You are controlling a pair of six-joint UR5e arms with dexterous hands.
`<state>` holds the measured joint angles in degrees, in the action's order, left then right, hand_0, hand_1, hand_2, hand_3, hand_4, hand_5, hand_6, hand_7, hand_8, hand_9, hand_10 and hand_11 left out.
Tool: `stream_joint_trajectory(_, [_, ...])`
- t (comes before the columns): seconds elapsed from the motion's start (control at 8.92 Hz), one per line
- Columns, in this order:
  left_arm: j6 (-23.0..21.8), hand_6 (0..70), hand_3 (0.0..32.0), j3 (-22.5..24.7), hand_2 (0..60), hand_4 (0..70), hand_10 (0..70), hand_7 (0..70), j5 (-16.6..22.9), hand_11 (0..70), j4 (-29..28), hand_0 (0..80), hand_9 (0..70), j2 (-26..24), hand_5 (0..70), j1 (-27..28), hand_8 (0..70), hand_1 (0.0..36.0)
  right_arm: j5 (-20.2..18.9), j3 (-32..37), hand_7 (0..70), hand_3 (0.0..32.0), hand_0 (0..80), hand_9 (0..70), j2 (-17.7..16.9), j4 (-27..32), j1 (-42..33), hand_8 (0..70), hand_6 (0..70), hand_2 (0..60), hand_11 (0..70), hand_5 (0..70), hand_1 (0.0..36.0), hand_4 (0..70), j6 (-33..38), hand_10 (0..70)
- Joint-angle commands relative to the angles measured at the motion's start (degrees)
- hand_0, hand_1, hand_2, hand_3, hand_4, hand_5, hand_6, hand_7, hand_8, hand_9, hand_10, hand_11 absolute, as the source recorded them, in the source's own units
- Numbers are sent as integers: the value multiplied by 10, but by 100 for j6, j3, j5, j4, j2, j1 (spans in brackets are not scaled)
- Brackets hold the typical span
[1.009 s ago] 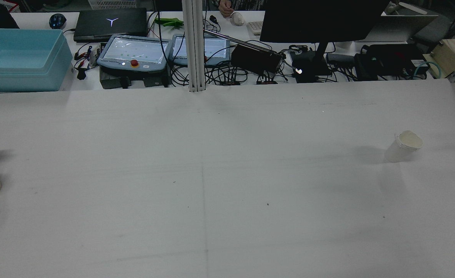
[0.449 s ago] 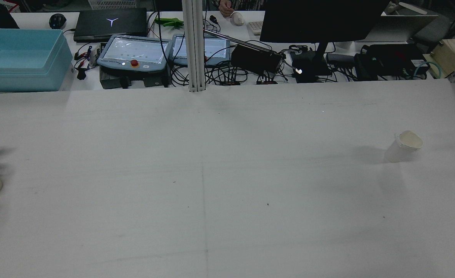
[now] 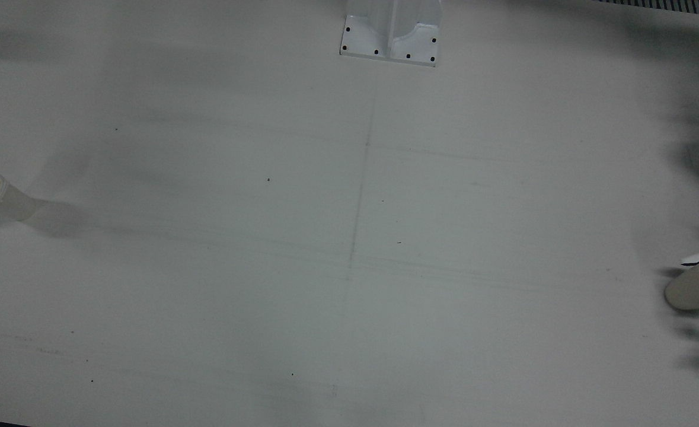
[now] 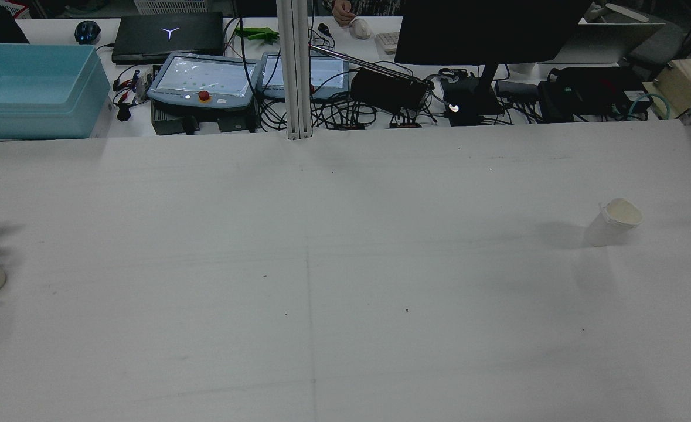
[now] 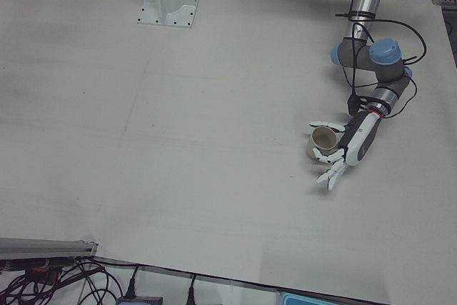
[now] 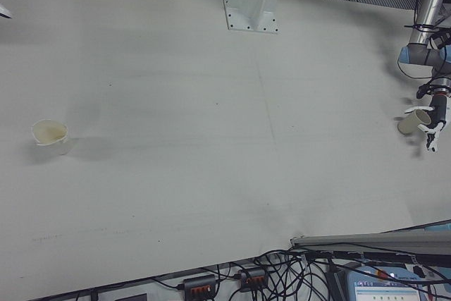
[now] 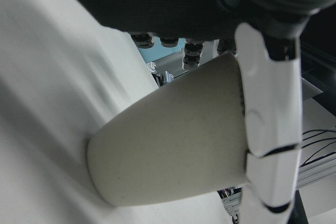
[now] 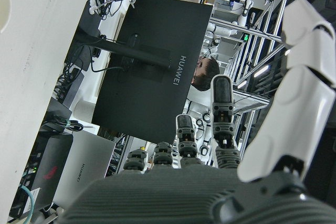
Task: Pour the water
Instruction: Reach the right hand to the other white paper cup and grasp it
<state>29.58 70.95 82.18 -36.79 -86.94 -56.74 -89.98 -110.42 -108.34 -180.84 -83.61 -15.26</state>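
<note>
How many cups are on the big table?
2. A beige paper cup sits on the table by the robot's left hand, whose fingers reach around it. A whitish cup stands alone on the robot's right side. No others show.

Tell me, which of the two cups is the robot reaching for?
The beige paper cup beside the left hand; the white plastic cup stands alone.

The left arm reaches down to the worktop and ends in a white-and-black many-fingered left hand [image 5: 340, 153]. Its fingers [image 5: 328, 176] are around the beige paper cup. The right hand [image 8: 220, 182] is raised, with its dark fingers [image 8: 222, 114] extended and apart.
</note>
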Motion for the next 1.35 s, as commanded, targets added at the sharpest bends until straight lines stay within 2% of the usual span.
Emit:
stream_joint_trajectory(0.0, [-566,55,0,583,600,559,27,138,17,65,600,640,23,71,700,-13,1,360,-28,56,189,0,466,86,15,205,-6,44,129,206,85,272,137,249,15,52])
stream_joint_trajectory(0.11, [-768,54,0,848,600,564,26,136,26,63,812,634,22,176,700,-4,1,360,-37,439,175,0,476,80,67,302,98,42,131,224,93,265,157,232,-160,56])
stream_joint_trajectory(0.22, [-944,54,0,1112,600,567,27,136,35,66,1127,637,22,204,700,-4,0,360,-63,1304,172,0,483,72,337,817,134,39,138,244,89,263,169,247,-187,53])
stream_joint_trajectory(0.34, [-1180,56,0,1358,600,568,26,137,18,64,1365,643,21,273,700,-13,1,360,-81,1974,163,0,484,68,383,1761,152,37,134,265,112,242,178,236,-144,68])
stream_joint_trajectory(0.45, [-1218,54,0,1578,600,567,28,136,18,66,1576,651,21,352,700,-4,0,360,-72,2520,143,0,495,56,427,2162,195,30,124,259,109,234,190,228,-135,64])
stream_joint_trajectory(0.56, [-1218,54,0,1702,600,562,28,137,18,67,1726,651,23,353,700,5,1,360,-72,3039,164,0,511,59,680,2288,318,33,144,277,96,264,206,285,-135,56])
stream_joint_trajectory(0.79, [-1227,51,0,1808,600,551,29,136,18,68,1789,656,22,362,700,5,0,360,-81,4286,156,0,505,53,1417,2648,843,29,139,277,97,259,203,279,-292,56])
stream_joint_trajectory(0.9, [-1218,51,0,1809,600,548,27,135,18,66,1789,661,21,362,700,5,0,360,-72,4571,139,0,506,45,1699,2641,1238,25,132,254,81,259,200,258,-337,45])
stream_joint_trajectory(1.01, [-1218,49,0,1800,600,543,26,132,26,65,1781,657,19,388,700,5,0,360,-55,4574,106,0,507,31,1693,2641,1451,14,112,220,45,239,201,196,-494,19])
stream_joint_trajectory(1.12, [-1218,46,0,1800,600,527,28,128,18,66,1728,640,18,423,700,5,0,360,-46,4574,71,0,507,24,1650,2650,1514,9,81,181,11,221,203,83,-626,0])
stream_joint_trajectory(1.23, [-1218,43,0,1791,600,518,27,125,9,64,1702,631,17,441,700,5,0,360,-63,4556,65,0,507,27,1649,2641,1514,8,68,170,5,221,204,44,-862,0])
